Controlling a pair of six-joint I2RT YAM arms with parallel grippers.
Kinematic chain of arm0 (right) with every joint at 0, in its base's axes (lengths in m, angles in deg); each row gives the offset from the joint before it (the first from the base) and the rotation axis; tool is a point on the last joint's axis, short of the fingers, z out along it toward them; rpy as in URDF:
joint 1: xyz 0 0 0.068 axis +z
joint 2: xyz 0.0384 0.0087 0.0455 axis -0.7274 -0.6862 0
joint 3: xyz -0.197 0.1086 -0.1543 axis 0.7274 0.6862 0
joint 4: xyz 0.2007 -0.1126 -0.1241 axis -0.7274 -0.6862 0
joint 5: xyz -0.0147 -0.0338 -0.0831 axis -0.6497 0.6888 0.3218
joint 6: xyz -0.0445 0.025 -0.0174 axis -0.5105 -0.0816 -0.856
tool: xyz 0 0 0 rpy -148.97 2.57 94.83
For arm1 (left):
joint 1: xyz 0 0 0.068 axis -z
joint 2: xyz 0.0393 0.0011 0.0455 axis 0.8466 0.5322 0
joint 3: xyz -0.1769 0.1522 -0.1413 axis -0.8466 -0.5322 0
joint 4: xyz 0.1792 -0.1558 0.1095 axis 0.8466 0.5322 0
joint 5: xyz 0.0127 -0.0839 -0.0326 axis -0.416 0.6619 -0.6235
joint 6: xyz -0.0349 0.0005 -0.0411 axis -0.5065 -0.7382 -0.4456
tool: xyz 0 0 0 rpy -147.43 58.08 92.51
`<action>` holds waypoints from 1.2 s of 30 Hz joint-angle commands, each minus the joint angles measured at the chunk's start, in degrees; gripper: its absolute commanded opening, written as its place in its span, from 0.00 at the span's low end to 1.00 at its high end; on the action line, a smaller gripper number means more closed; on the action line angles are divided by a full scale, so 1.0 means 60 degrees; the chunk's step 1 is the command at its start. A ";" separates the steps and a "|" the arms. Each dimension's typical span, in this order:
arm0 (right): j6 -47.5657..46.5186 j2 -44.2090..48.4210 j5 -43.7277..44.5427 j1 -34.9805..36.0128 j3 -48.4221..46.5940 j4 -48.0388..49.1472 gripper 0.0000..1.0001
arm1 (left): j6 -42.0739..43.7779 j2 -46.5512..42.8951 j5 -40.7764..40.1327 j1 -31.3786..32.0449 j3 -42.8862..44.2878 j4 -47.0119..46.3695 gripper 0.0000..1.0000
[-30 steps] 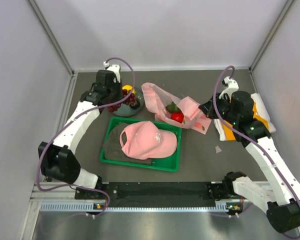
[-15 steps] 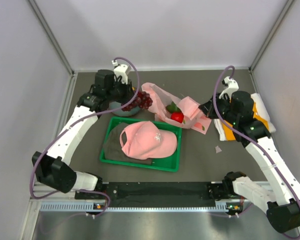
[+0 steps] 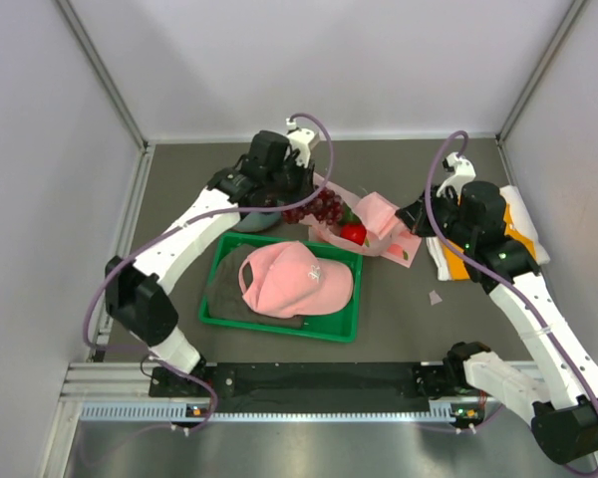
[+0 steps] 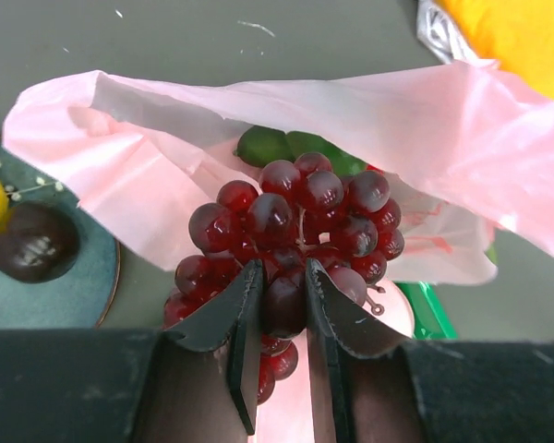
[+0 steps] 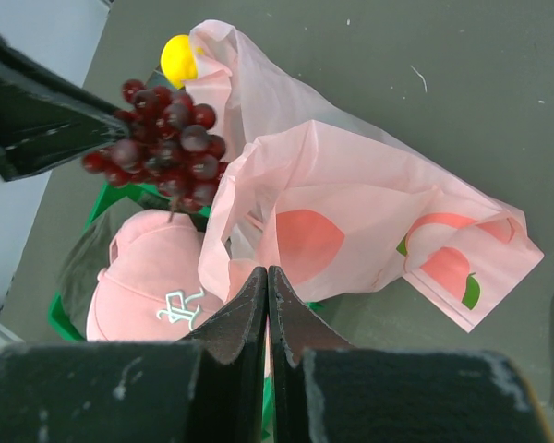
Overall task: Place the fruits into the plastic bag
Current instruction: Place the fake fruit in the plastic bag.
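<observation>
My left gripper [image 4: 282, 277] is shut on a bunch of dark red grapes [image 4: 295, 217], which hangs over the open mouth of the pink plastic bag [image 4: 462, 120]. In the top view the grapes [image 3: 324, 207] are at the bag's [image 3: 379, 214] left lip. A red fruit [image 3: 354, 233] and green avocados [image 4: 268, 145] lie inside the bag. My right gripper [image 5: 266, 272] is shut, pinching the bag's [image 5: 351, 212] near edge. A dark brown fruit [image 4: 32, 242] and a yellow citrus [image 5: 177, 57] remain on the teal plate [image 4: 65, 295].
A green tray [image 3: 279, 324] holding a pink cap [image 3: 294, 279] lies just in front of the bag and the plate. An orange and white folded cloth [image 3: 518, 234] lies under the right arm by the right wall.
My left arm lifted the grapes off the plate and carried them right, over the bag's mouth. The right arm and the bag have stayed put.
</observation>
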 commanded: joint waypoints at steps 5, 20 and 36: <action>0.0023 0.0241 -0.0078 -0.0063 -0.0113 0.0366 0.00 | 0.0109 0.1316 -0.0388 0.0488 0.1588 0.0229 0.00; -0.0021 0.0255 0.0111 -0.0063 -0.0040 0.0278 0.00 | -0.0418 0.3280 0.0769 0.0972 0.3888 -0.0311 0.00; -0.0079 0.0182 0.0405 -0.0049 0.0092 0.0293 0.00 | -0.0667 0.3559 0.0916 0.0972 0.2516 -0.1600 0.00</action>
